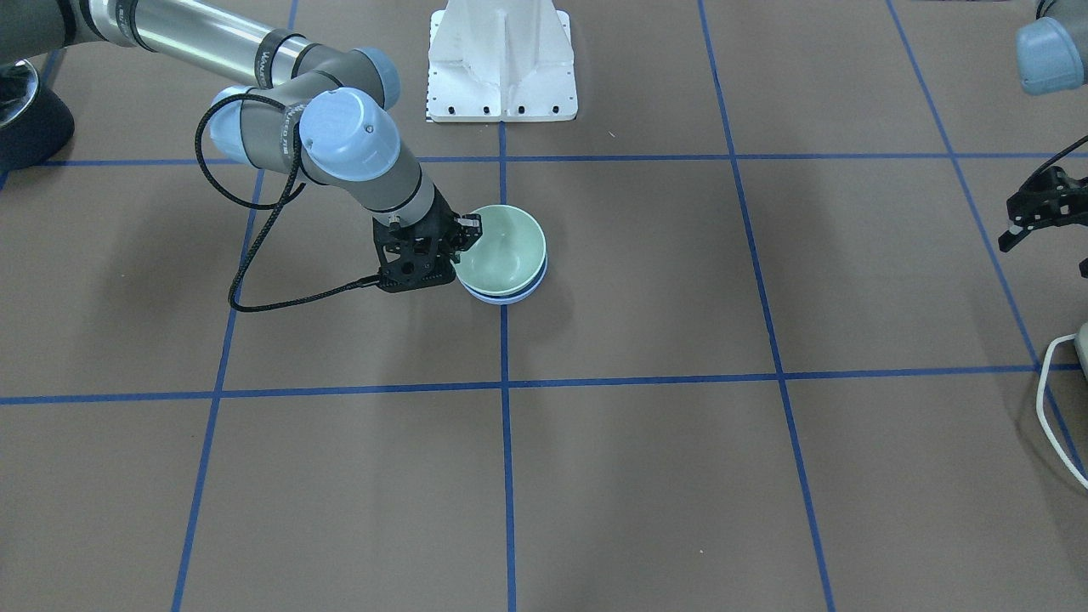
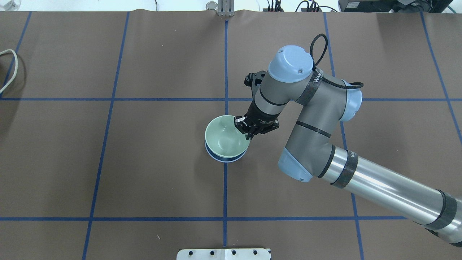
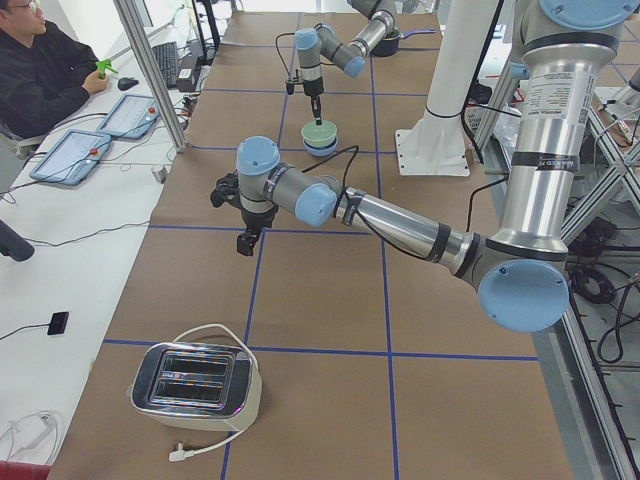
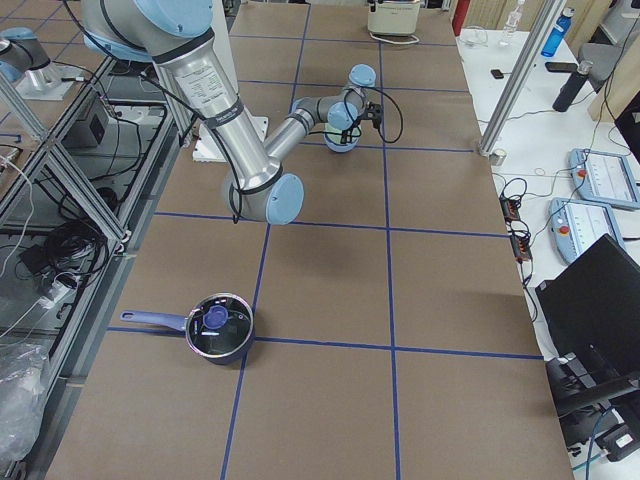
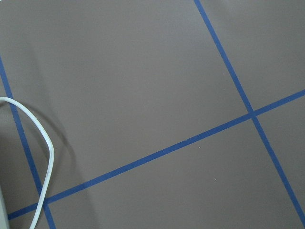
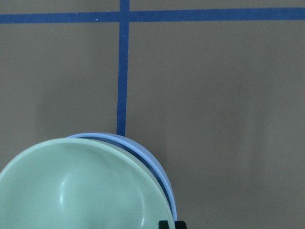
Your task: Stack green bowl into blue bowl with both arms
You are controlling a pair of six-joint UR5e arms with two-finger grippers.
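Note:
The pale green bowl (image 1: 507,248) sits nested in the periwinkle-blue bowl (image 1: 512,298) near the table's middle, slightly tilted, so only a strip of the blue rim shows. Both show in the overhead view, green bowl (image 2: 224,139) over blue bowl (image 2: 226,159), and in the right wrist view, green bowl (image 6: 81,191) and blue bowl (image 6: 159,167). My right gripper (image 1: 464,233) (image 2: 243,126) is shut on the green bowl's rim, one finger inside and one outside. My left gripper (image 1: 1047,253) (image 3: 240,215) hangs open and empty far off at the table's side.
A white base mount (image 1: 501,59) stands behind the bowls. A toaster (image 3: 195,385) with a white cable (image 1: 1050,408) sits at the left arm's end of the table. A dark pot (image 4: 220,325) with a lid sits at the right arm's end.

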